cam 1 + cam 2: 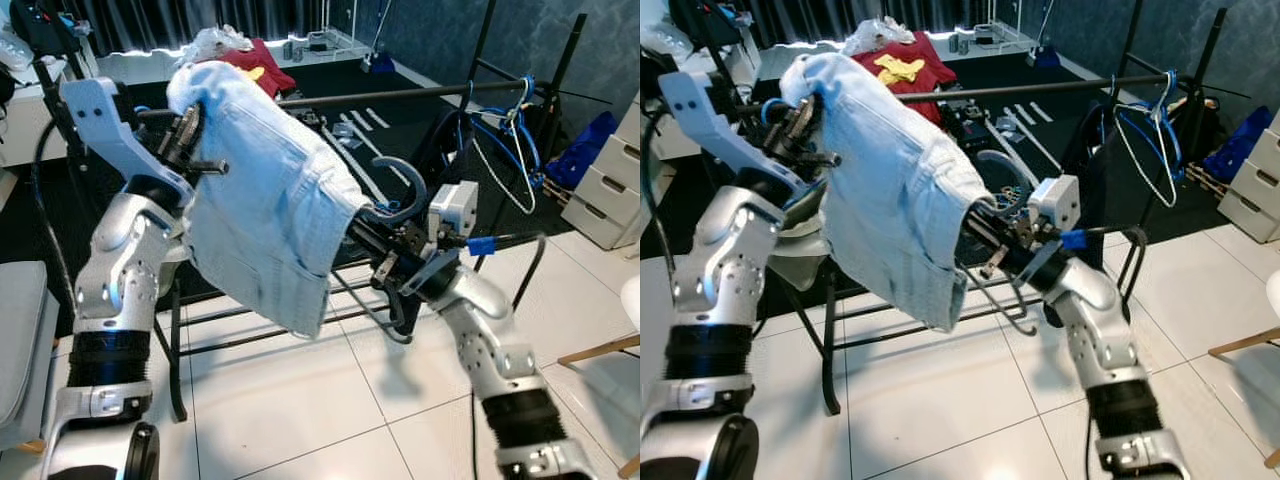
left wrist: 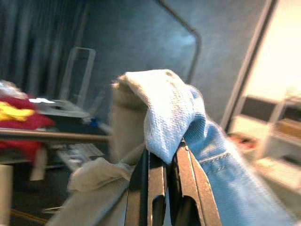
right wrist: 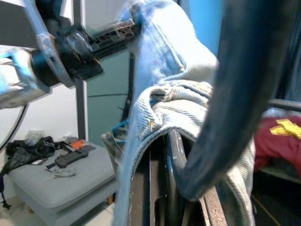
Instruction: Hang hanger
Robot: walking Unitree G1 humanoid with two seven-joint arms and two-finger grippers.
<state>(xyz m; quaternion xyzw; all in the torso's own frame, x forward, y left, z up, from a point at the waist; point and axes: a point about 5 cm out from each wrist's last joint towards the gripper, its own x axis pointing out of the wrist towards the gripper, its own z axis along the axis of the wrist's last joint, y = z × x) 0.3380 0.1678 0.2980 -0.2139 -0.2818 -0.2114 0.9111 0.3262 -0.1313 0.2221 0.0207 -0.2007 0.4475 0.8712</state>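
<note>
A pale blue denim garment (image 1: 270, 210) hangs stretched between my two grippers, in front of the black clothes rail (image 1: 400, 95). My left gripper (image 1: 190, 135) is raised at the upper left and is shut on the garment's top edge (image 2: 169, 117). My right gripper (image 1: 378, 238) is shut on a dark grey hanger (image 1: 405, 185) at the garment's other end. The hanger's hook curves up just below the rail, and its lower bar (image 1: 385, 320) dips under my wrist. In the right wrist view the denim (image 3: 160, 94) drapes over my fingers, with the hanger (image 3: 235, 94) crossing in front.
Several blue and white hangers (image 1: 515, 140) hang at the rail's right end. A red cloth (image 1: 262, 62) lies on a surface behind. White drawers (image 1: 610, 190) stand at the right, a grey seat (image 1: 20, 330) at the left. The floor is white tile (image 1: 330, 420).
</note>
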